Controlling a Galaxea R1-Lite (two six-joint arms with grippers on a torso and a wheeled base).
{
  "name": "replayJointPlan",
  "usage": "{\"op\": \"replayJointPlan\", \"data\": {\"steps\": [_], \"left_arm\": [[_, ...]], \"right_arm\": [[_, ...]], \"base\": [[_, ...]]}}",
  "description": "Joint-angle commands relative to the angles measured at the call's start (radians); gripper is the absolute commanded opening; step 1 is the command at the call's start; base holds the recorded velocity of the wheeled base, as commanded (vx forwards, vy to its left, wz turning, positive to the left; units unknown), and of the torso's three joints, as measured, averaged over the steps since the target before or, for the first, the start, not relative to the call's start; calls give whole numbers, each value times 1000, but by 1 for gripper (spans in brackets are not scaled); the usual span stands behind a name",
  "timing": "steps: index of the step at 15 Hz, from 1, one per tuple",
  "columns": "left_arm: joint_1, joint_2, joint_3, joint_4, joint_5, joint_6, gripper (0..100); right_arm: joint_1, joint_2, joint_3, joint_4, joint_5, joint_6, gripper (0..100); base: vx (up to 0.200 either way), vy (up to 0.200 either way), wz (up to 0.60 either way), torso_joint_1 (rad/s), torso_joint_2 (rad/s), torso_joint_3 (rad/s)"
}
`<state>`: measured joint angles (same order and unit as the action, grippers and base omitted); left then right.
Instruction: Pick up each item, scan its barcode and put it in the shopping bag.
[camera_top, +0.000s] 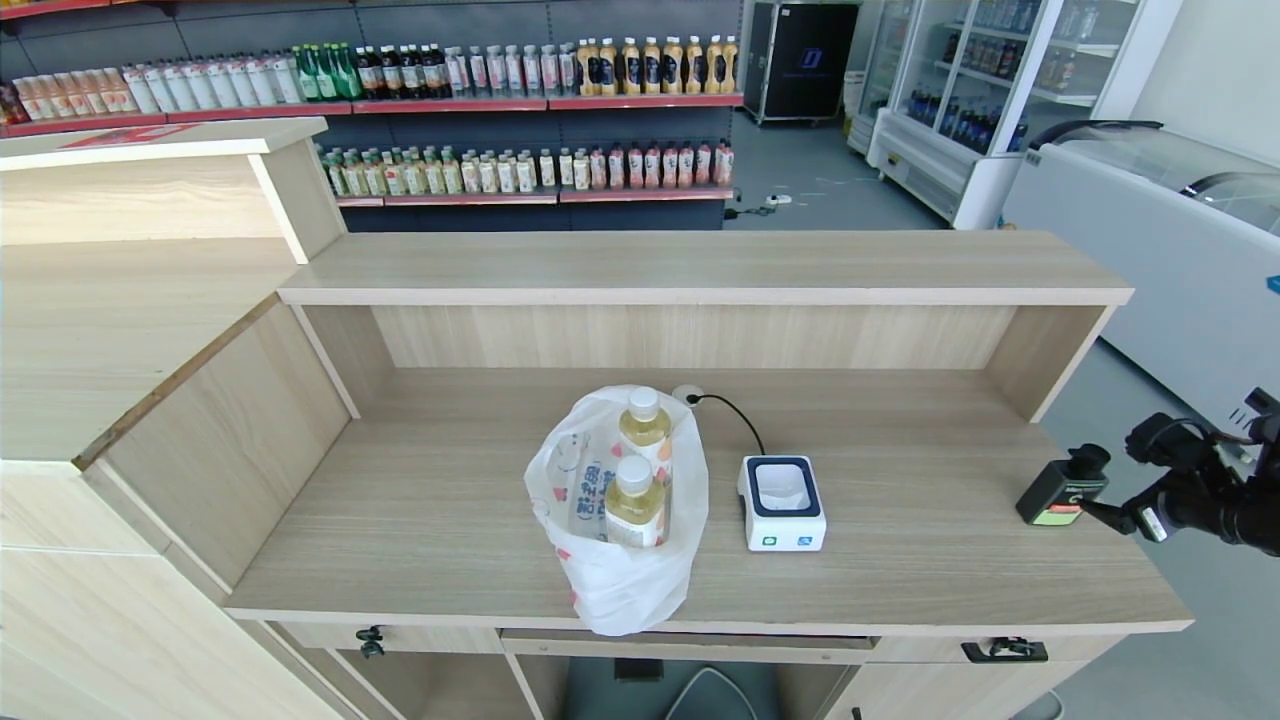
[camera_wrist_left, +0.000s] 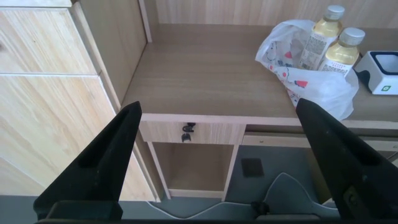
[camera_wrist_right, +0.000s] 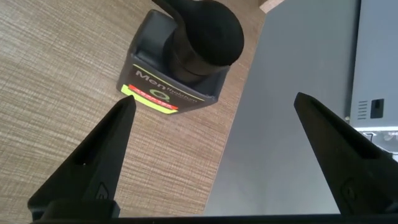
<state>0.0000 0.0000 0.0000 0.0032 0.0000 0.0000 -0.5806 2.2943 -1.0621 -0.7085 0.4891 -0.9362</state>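
Observation:
A white shopping bag (camera_top: 610, 570) (camera_wrist_left: 311, 81) stands at the middle of the wooden counter (camera_top: 900, 560), holding two pale-yellow drink bottles (camera_top: 640, 425) (camera_top: 633, 500) with white caps. A white barcode scanner (camera_top: 783, 500) (camera_wrist_left: 382, 71) sits just to its right. A black bottle (camera_top: 1060, 490) (camera_wrist_right: 174, 68) with a green and red label stands at the counter's right edge. My right gripper (camera_top: 1100, 510) (camera_wrist_right: 212, 98) is open just beside this bottle, off the counter's right side, touching nothing. My left gripper (camera_wrist_left: 217, 104) is open and empty, off the counter's front left.
A raised ledge (camera_top: 700, 290) runs along the counter's back, with side walls left and right. The scanner's black cable (camera_top: 735, 415) leads to a hole at the back. Drawer handles (camera_top: 1003, 650) and open compartments (camera_top: 710, 695) lie below the front edge. A freezer (camera_top: 1150, 230) stands to the right.

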Motion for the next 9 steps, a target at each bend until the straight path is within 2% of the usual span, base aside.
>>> {"op": "replayJointPlan", "data": {"steps": [1,9], "left_arm": [[0,0,0,0,0,2,100],[0,0,0,0,0,0,100]], "right_arm": [[12,14,-7,0,-1,-1,100],[47,45,-42,4,-3,-3,100]], "base": [[0,0,0,0,0,0],[0,0,0,0,0,0]]}}
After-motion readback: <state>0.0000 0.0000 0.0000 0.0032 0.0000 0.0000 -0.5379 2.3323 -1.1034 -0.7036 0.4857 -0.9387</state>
